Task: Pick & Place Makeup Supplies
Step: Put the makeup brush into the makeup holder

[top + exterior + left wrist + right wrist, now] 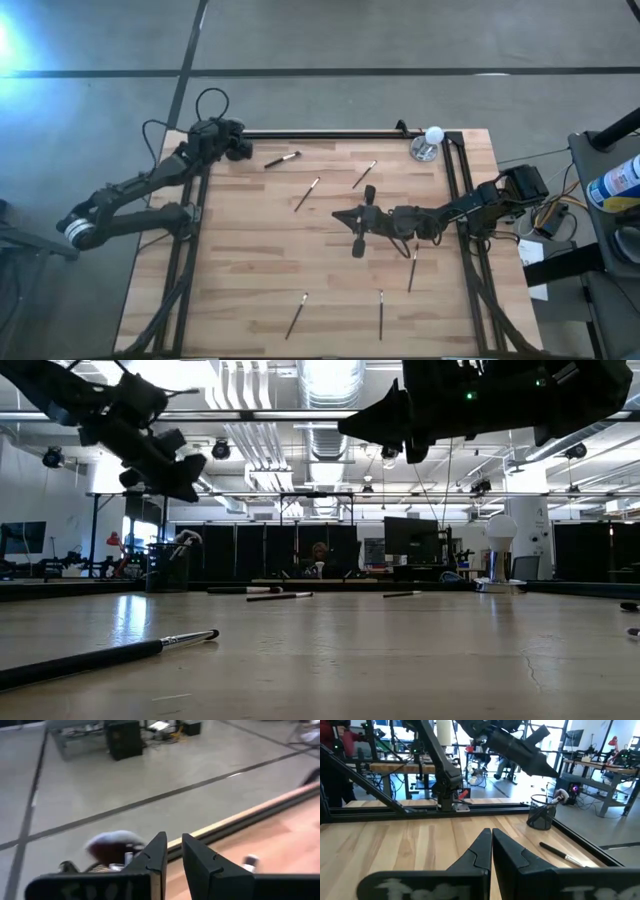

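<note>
The left claw (232,140) hangs over the worktop's (240,280) 11 o'clock corner, directly above the small black cup (541,814). Its fingers (155,857) stand slightly parted with nothing between them, and a fluffy-headed brush (560,795) already sticks out of the cup. Judgement: this is the placing step, a brush apparently just delivered. The right claw (340,215) hovers above the worktop's centre, fingers pressed together and empty.

The remaining makeup brushes lie scattered flat on the worktop:
- One (283,159) near the cup, long axis toward 2 o'clock.
- One (307,194) left of centre and one (364,175) toward 12 o'clock, both angled toward 1 o'clock.
- One (413,272) at 4 o'clock, nearly straight up and down the worktop.
- Two at the 6 o'clock edge: one (296,316) tilted toward 1 o'clock, one (381,313) pointing to 12.

Which end carries the bristles can be told for most.

Next move, as judged: the left claw should lift clear and go to the nearest brush, with its fingers set across the handle.
</note>
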`<move>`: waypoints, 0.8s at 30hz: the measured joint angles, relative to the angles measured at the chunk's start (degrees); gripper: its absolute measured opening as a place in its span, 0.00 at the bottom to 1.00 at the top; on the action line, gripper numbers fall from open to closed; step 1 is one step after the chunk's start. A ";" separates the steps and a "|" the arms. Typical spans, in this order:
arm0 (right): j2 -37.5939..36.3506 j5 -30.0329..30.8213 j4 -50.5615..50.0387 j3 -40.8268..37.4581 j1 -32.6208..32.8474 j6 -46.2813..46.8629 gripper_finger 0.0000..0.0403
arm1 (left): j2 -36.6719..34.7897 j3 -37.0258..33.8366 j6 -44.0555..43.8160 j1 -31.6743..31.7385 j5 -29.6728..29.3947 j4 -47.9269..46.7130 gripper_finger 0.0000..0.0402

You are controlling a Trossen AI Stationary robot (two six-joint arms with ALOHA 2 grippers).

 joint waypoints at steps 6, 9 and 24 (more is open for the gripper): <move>0.00 0.00 -2.53 -0.06 0.00 0.32 0.02 | -4.26 -0.92 0.38 -9.94 2.28 -3.89 0.04; 0.00 -0.01 -4.43 -0.31 0.00 1.78 0.02 | -4.70 -1.73 0.50 -16.84 2.52 -4.39 0.01; 0.00 -0.12 -5.55 -6.20 0.92 5.85 0.02 | 9.88 0.05 -4.32 -32.51 -1.77 -4.74 0.00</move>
